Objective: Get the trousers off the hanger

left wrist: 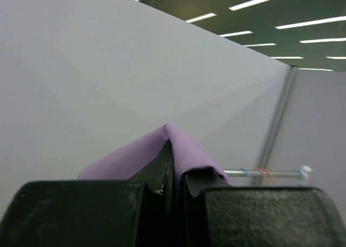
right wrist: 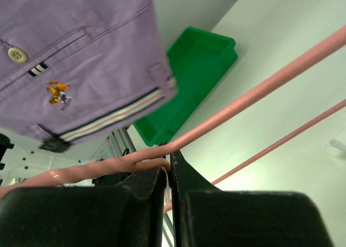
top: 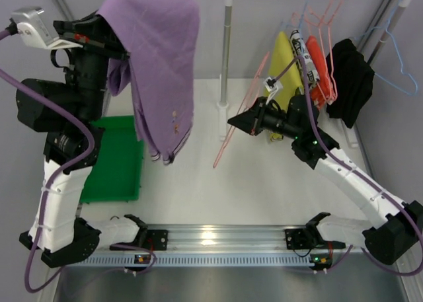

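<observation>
Trousers point(top: 162, 64), lilac with a striped waistband lowest, hang long-axis vertical in the frame's upper left, their fold pinched in the closed left gripper point(left wrist: 175, 171). Right gripper point(right wrist: 168, 163) clamps the pink wire hanger point(right wrist: 259, 90), slanting centre-frame.

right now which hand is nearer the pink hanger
Right. The right hand is shut on the hanger; the left hand is off to its left, raised, shut on the trousers.

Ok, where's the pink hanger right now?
The hanger is centre-right in the top view, pinched in the right tool, between the hanging trousers and the yellow garment.
</observation>
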Controlling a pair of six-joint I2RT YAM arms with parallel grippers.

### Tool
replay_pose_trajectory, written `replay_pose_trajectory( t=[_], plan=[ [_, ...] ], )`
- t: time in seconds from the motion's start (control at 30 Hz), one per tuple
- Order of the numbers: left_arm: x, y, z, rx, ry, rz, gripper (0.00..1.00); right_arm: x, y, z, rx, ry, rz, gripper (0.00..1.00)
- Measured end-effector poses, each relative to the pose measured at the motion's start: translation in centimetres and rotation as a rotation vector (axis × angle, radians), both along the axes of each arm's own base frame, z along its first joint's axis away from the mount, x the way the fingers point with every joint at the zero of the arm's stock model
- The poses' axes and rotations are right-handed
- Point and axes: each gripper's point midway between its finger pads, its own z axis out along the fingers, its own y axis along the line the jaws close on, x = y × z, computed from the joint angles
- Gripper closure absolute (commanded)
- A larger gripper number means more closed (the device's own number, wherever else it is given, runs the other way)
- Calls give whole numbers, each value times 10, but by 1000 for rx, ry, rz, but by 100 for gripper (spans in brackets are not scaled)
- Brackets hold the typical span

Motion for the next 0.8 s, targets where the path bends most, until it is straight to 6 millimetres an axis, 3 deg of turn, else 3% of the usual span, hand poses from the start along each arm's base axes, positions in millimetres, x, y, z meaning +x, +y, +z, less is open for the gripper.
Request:
replay_pose_trajectory(
  t=[0.23,0.33,0.53,0.7,0.8],
  plan=[
    [-6,62,9,88,-74,359,100,-17,-13,15,5,-79,2,100],
    [-19,86,-2,164,-91,503,100,-25,-18,20,10,-100,2,100],
    [-29,134,-60,337,-25,794,100,-28,-20,19,-3,-96,4,100],
    [-21,165,-112,448,93,973,100,-29,-21,14,-18,-89,8,100],
    [-18,179,-133,500,151,1045,100,-30,-21,12,-23,-85,10,100]
  ],
)
